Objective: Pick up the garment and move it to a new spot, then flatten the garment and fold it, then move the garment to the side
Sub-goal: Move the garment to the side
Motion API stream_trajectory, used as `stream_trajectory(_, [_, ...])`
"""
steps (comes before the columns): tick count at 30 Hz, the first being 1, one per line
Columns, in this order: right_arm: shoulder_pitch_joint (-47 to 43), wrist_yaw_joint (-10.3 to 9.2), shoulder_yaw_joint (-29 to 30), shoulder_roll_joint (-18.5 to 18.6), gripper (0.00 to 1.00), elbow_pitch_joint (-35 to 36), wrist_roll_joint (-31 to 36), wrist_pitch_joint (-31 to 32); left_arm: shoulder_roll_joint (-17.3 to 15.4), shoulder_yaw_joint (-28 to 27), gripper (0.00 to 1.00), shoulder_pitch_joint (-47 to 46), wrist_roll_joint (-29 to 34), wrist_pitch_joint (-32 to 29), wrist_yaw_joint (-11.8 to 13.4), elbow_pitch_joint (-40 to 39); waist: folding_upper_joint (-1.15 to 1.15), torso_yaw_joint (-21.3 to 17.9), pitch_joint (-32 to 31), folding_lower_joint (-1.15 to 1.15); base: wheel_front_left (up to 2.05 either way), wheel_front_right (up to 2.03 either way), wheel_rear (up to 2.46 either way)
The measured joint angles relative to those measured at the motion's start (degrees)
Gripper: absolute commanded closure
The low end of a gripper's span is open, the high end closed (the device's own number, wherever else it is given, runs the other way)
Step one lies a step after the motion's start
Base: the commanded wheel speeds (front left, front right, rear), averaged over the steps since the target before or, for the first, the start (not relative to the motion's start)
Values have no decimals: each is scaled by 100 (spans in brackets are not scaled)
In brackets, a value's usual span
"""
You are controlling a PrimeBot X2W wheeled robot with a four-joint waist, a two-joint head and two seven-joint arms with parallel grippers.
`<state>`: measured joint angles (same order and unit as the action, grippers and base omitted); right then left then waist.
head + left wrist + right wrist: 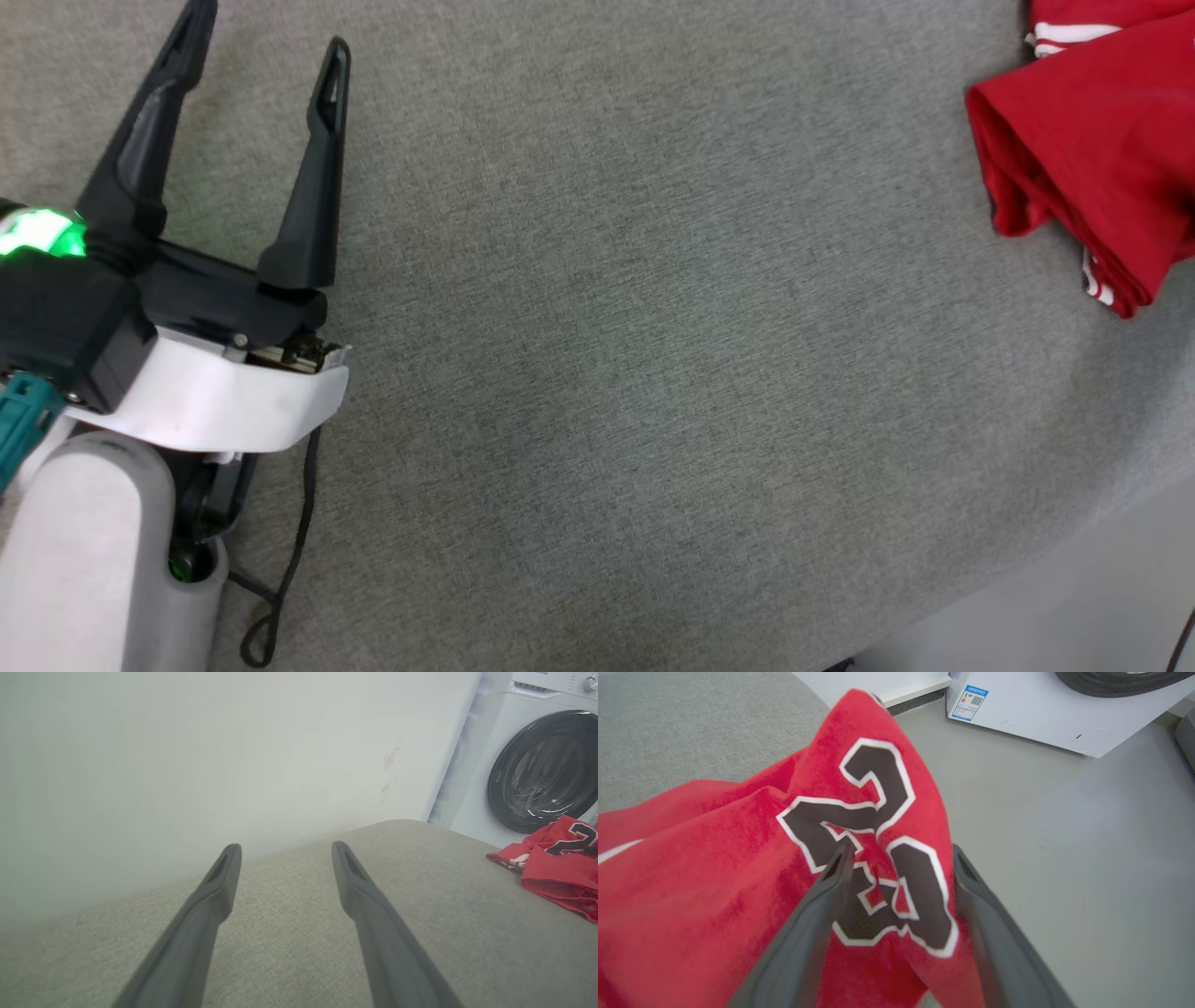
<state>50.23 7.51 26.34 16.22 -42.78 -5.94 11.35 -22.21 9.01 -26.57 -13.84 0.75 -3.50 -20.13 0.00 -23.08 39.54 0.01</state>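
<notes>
Right wrist view gives you the right gripper [901,853] with its two long dark fingers spread wide. A fold of the red jersey-style garment with black, white-outlined numbers [714,858] rises between them, but neither finger looks pressed into the cloth, so read it as a loose, open stance rather than a pinch. The left gripper [269,33] is just as wide and holds nothing. It hovers over bare cloth at the left side of the grey woven fabric surface [653,373], well apart from the garment.

The garment sits bunched at the far right of that surface, near its edge. Layers are doubled over each other and a strip of white-striped trim peeks out at the side. Beyond it you see the pale grey floor [1064,835] and a white front-loading washing machine [542,765].

As for progress, the final shift to the side is just finishing, if that right-hand edge is the intended spot. The heap is crumpled, not spread, but flattening and folding appear to be behind you. Expect both grippers to draw back from the cloth, empty, and the left one to stay at the left.
</notes>
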Motion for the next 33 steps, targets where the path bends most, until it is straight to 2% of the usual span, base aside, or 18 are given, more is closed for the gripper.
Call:
stream_trajectory(5, [-50,0,79,109,0,-70,421,-467,99,-5,0,198,-62,230,53,291,0,61,-328,0,0,0,0])
stream_trajectory(11, [-619,0,-457,337,0,24,424,-804,339,-19,0,662,-261,600,202,781,0,206,-972,-1,0,0,0])
stream_trajectory(14, [-1078,0,-783,328,0,223,233,-945,449,-63,0,976,-364,748,293,1021,0,307,-1350,-1,0,0,0])
stream_trajectory(22, [-2450,0,-1575,-27,0,1171,-130,-985,682,-137,0,1732,-575,991,493,1490,0,691,-2329,-2,0,0,0])
stream_trajectory(33, [-3695,0,-2275,-605,0,2762,-312,-827,824,-209,0,2289,-754,1113,656,1954,0,1573,-3159,-2,0,0,0])
